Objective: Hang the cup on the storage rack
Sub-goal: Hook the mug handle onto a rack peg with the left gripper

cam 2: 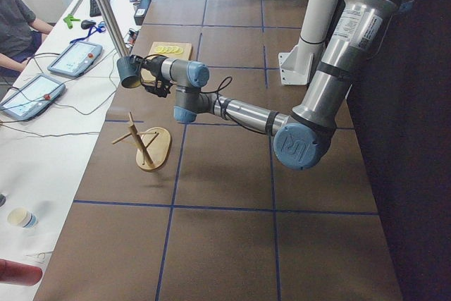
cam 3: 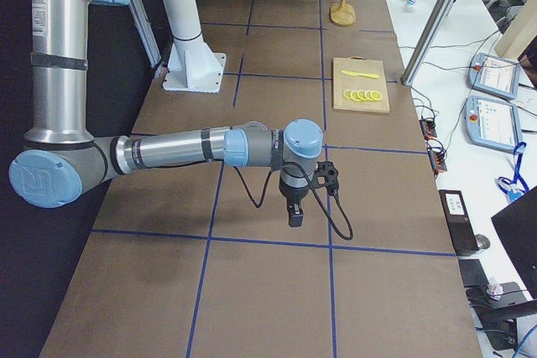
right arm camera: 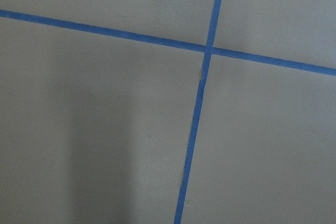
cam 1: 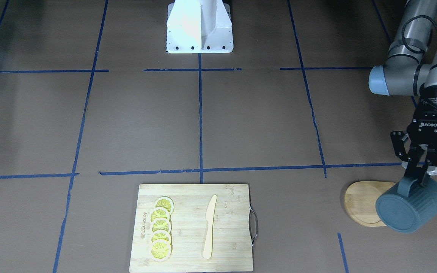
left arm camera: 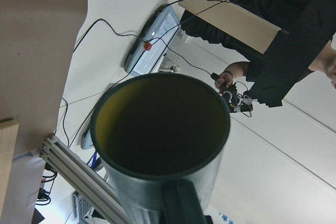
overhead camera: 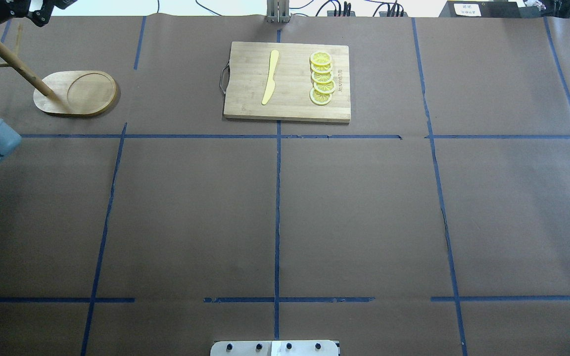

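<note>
Table (overhead camera: 364, 207) covered in brown paper and marked into squares by blue tape. At its left end the left gripper (cam 1: 417, 178) points nearly sideways, its fingers (cam 1: 412, 167) pinched narrow on the loop handle of a dark blue-grey mug (cam 1: 412, 208). The mug hangs in the air, tipped on its side, with its flat bottom towards the front-facing camera and its ribbed wall showing. The left wrist camera looks straight into its open mouth, the yellow inside in shadow.

Just beside the mug stands a light bamboo mug tree (cam 1: 360, 203) with an oval base, a central post and thin angled pegs. In the right side view the mug is near the top of the post, on the side away from the robot. Whether it touches a peg cannot be told.

The right gripper (cam 3: 295, 214) points down over the table, well apart from the mug; whether its jaws are wide or narrow cannot be told.

At the middle of the table's far edge lies a bamboo cutting board (cam 1: 192, 227) with a metal handle. On it are a row of lemon slices (cam 1: 161, 227) and a pale wooden knife (cam 1: 209, 226).
</note>
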